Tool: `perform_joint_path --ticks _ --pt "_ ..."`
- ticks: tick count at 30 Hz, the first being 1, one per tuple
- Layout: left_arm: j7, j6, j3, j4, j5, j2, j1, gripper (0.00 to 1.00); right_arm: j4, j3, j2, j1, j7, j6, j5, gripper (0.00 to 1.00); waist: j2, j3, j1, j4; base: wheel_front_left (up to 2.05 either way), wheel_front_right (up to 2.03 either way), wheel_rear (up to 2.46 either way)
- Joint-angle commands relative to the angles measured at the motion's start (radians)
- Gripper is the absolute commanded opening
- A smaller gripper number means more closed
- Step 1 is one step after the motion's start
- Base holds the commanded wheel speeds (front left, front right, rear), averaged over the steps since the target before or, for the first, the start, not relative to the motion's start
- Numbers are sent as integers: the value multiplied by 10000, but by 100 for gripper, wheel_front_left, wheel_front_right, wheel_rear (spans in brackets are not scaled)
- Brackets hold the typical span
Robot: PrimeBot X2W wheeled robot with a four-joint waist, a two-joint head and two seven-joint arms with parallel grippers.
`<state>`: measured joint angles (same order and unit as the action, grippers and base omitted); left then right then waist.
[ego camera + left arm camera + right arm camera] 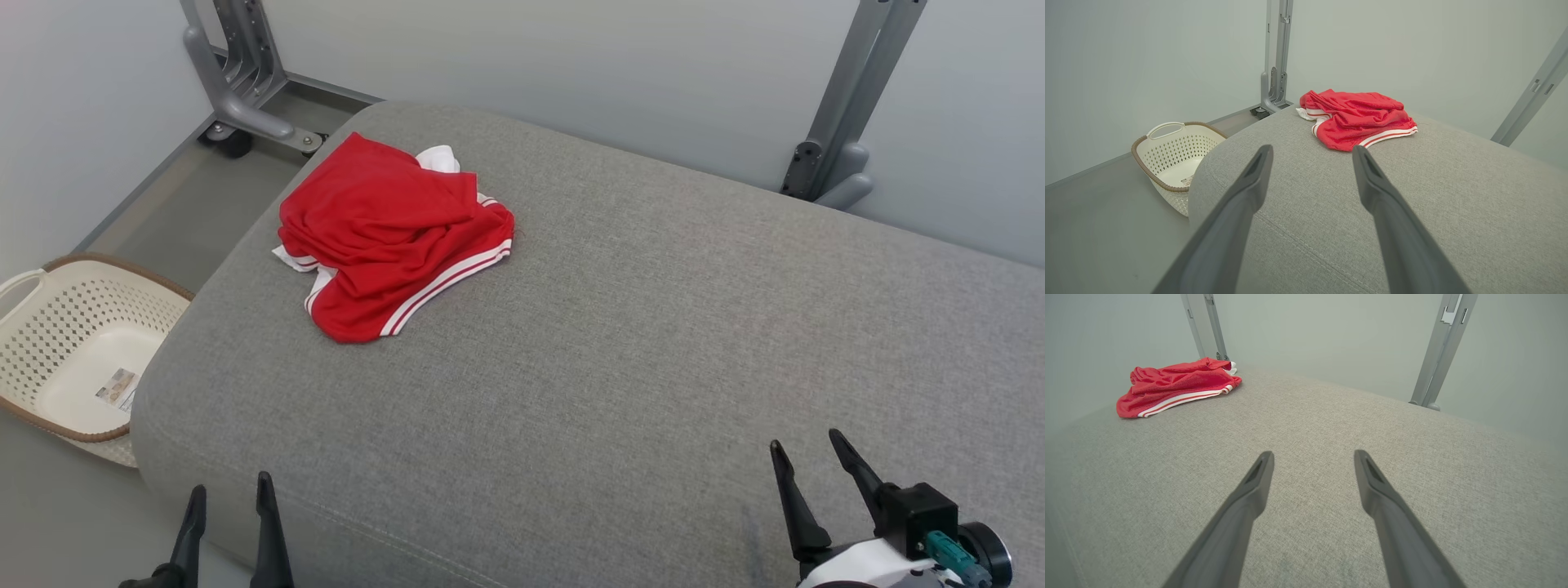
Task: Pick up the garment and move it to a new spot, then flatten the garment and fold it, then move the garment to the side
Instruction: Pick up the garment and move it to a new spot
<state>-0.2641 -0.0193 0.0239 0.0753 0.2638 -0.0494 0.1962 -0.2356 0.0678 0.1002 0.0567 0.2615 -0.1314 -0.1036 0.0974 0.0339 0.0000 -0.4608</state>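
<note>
The garment (392,237) is a red piece with white stripes, crumpled in a heap on the far left part of the grey cushioned surface (653,343). It lies ahead of the fingers in the left wrist view (1357,118) and at the upper left in the right wrist view (1175,386). My left gripper (230,483) stands open at the near left edge, well short of the garment, nothing between its fingers. At the near right my right gripper (804,441) is open and empty too, far from the garment.
A cream perforated basket (73,343) with a brown rim sits on the floor to the left of the surface. Grey metal frame legs (237,82) stand behind it on the left and another (841,122) on the right, against a pale wall.
</note>
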Motion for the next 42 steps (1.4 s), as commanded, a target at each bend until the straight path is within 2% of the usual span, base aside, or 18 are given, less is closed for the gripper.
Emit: perform_joint_path --ticks 1,6,11,17,18,22,23,27,33,34,35,38,42 --pt "-1 -144 -114 108 63 -23 -88 100 -16 -142 62 276 13 15 -22 100 0 198 0 -161 0 0 0" --pt "-1 -473 -734 628 377 -26 -1446 100 446 -631 452 237 13 15 107 100 0 1423 0 -96 0 0 0" --pt "97 -693 -1473 1905 590 -12 -4105 100 969 -733 1401 -400 13 15 39 100 0 3288 0 272 0 0 0" --pt "852 -974 -1720 4224 1348 -64 -7349 100 1542 -927 2206 -1038 13 15 -106 100 0 4868 0 720 0 0 0" --pt "1063 -1010 -1618 5265 1634 -125 -8098 100 1714 -839 2334 -1183 13 15 -146 100 0 5163 0 941 0 0 0" --pt "1357 -1052 -1430 7140 2032 -269 -9334 100 2024 -684 2485 -1369 13 15 -233 100 0 5623 0 1391 0 0 0" --pt "1357 -1052 -1430 7140 2032 -269 -9334 100 2024 -684 2485 -1369 13 15 -233 100 0 5623 0 1391 0 0 0" --pt "1227 -1066 -1249 8756 2265 -493 -9967 100 2279 -594 2455 -1471 13 15 -301 100 0 5846 0 1751 0 0 0" --pt "877 -1049 -1165 10550 2331 -765 -10069 100 2370 -597 2217 -1283 13 15 -390 100 0 5609 0 2152 0 0 0" --pt "853 -1055 -1166 10777 2341 -786 -10040 47 2350 -612 2160 -1265 13 15 -386 100 0 5531 0 2180 0 0 0" --pt "819 -1067 -1197 10950 2349 -801 -10005 0 2324 -632 2102 -1249 13 15 -384 100 0 5442 0 2202 0 0 0" --pt "639 -1129 -1383 11100 2419 -735 -9953 0 2243 -662 1973 -1201 13 15 -383 100 0 5126 0 2245 0 0 0" --pt "360 -1161 -1896 10331 2699 -580 -9863 0 2086 -677 1668 -1075 13 15 -423 100 0 4587 0 2171 0 0 0"
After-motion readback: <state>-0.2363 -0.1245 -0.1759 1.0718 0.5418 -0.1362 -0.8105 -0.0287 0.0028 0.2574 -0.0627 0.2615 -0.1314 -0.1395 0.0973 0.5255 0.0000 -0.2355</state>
